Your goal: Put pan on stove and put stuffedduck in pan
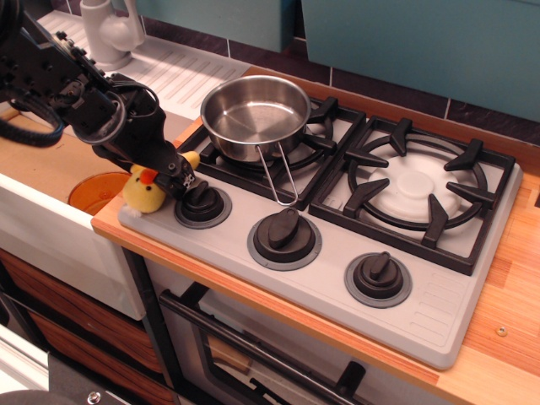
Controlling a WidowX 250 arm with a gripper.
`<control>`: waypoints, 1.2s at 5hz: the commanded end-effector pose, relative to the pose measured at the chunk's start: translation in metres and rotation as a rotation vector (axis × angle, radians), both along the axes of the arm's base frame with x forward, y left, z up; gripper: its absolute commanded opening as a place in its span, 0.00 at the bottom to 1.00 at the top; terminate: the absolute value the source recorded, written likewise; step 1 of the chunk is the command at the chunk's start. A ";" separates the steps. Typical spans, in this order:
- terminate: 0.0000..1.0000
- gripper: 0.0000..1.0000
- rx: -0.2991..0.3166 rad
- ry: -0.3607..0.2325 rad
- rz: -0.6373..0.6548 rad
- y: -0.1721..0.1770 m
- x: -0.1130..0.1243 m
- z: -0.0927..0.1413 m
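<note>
stuffedduck (143, 191) sits at the stove's (439, 316) left front corner, left of the pan (256, 114) already on the burner. gripper (179, 176) presses over it; whether it's clenched i cannot tell, so secure the body before lifting.

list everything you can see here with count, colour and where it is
pan: 1, shiny steel, on the left burner, wire handle pointing toward the knobs
stove: 1, grey with two black grates, on the wooden counter
knobs: 3, black on grey rings, along the stove's front edge
stuffedduck: 1, yellow with orange beak, at the stove's left front corner
faucet: 1, white, top left
orange disc: 1, in the sink, left of the duck
gripper: 1, black, at the duck; jaw state unclear
</note>
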State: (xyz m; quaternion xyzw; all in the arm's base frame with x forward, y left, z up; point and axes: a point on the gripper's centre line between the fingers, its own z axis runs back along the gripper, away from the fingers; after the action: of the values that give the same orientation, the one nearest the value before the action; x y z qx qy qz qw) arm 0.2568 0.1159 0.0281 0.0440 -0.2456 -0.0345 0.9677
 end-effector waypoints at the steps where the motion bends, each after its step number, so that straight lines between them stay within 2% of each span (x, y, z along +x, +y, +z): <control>1: 0.00 0.00 -0.107 0.114 -0.034 -0.007 0.008 0.008; 2: 0.00 0.00 -0.147 0.235 -0.011 -0.011 0.003 0.029; 4: 0.00 0.00 -0.137 0.248 -0.007 -0.010 0.004 0.039; 6: 0.00 0.00 -0.060 0.283 0.029 -0.012 0.015 0.095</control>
State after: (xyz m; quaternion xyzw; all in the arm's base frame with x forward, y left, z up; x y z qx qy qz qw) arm 0.2623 0.1054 0.1039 -0.0041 -0.0719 -0.0158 0.9973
